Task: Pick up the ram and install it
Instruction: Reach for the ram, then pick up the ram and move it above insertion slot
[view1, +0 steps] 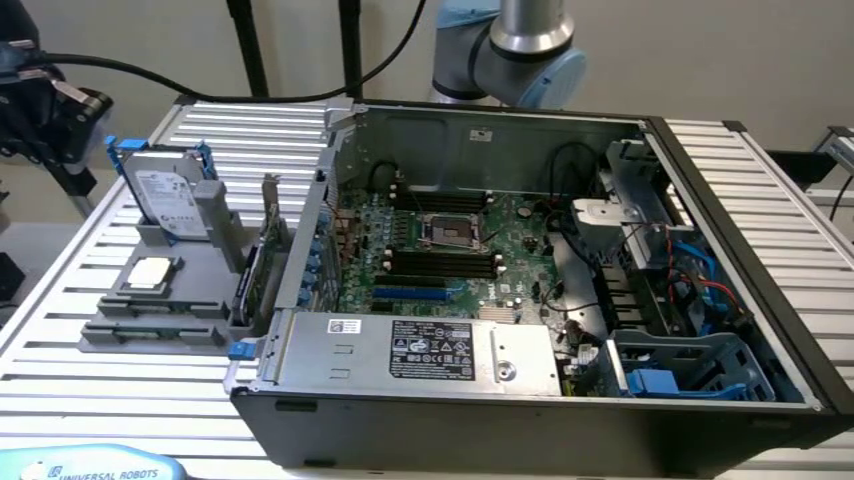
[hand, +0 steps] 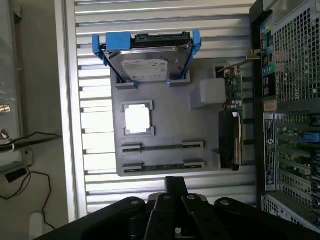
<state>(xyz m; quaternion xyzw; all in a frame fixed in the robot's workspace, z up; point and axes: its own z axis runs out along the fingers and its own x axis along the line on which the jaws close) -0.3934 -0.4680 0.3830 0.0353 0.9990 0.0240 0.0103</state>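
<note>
Hovering with jaws shut and empty, the gripper (hand: 176, 184) sits near the gray holder (hand: 172, 120), where the ram (hand: 162, 165) stands edge-up in the nearest slot. A clean pick likely needs jaws opened and centred across its thin faces.

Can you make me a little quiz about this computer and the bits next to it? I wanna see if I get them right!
1. True or false: the computer case lies open, so its motherboard shows.
2. The bracket holding the hard drive is: A red, B blue, C yellow?
3. Which part on the grey holder stands closest to the case?
Key: 1 true; 2 B; 3 the green expansion card.
</note>
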